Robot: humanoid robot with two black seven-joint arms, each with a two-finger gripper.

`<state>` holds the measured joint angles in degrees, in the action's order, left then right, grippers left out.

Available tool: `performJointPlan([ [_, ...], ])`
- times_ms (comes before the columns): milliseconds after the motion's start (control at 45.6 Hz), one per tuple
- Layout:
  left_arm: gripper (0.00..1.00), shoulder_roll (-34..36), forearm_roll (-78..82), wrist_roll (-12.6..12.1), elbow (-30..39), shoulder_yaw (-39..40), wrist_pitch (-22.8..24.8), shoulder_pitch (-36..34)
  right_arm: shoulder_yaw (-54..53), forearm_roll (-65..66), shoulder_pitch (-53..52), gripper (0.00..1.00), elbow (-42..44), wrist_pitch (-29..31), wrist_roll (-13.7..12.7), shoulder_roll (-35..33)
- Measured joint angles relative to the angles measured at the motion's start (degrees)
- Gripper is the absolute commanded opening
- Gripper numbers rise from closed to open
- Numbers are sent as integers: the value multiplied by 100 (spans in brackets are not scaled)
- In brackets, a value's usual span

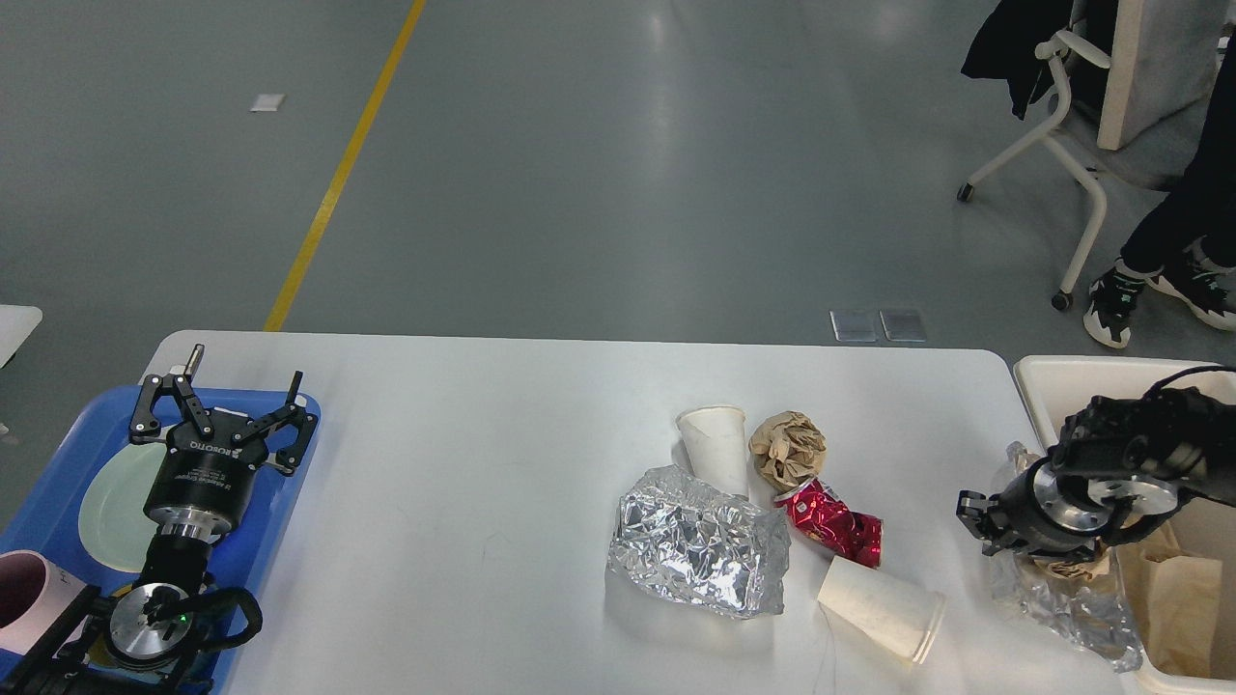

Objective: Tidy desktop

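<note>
Left end effector [224,401] hovering over blue plastic tray [58,483] at far left, fingers spread apart, holding nothing; pale green round plate [111,502] beneath it. Large white rectangular worktop [463,454] filling the middle: rigid, fixed, nothing to grip on it, only the litter. Centre-right: white paper cup [716,446] lying on its side, crumpled brown paper ball [789,446], flattened silver foil sheet [695,550], crushed red can [832,526], tipped white paper cup [884,608]. All probably light and crushable; best pinched gently at rims or folds. Right end effector [985,526] at worktop's right edge above crinkled foil scrap [1067,603], fingers closed, apparently on it, beside cream rectangular bin [1062,386].
</note>
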<state>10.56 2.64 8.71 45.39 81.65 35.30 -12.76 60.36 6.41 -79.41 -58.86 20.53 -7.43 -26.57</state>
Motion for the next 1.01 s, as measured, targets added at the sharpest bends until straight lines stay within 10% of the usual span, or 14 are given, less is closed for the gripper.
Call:
performJointPlan([
  [505,97,-1,0,-2,-2,0,1,0,2450,3,-4768,0,-2724,1491,5,214],
  [1010,97,-2,0,8,-2,-7,1,0,2518,386,-3337,0,-1464,696,5,-467],
])
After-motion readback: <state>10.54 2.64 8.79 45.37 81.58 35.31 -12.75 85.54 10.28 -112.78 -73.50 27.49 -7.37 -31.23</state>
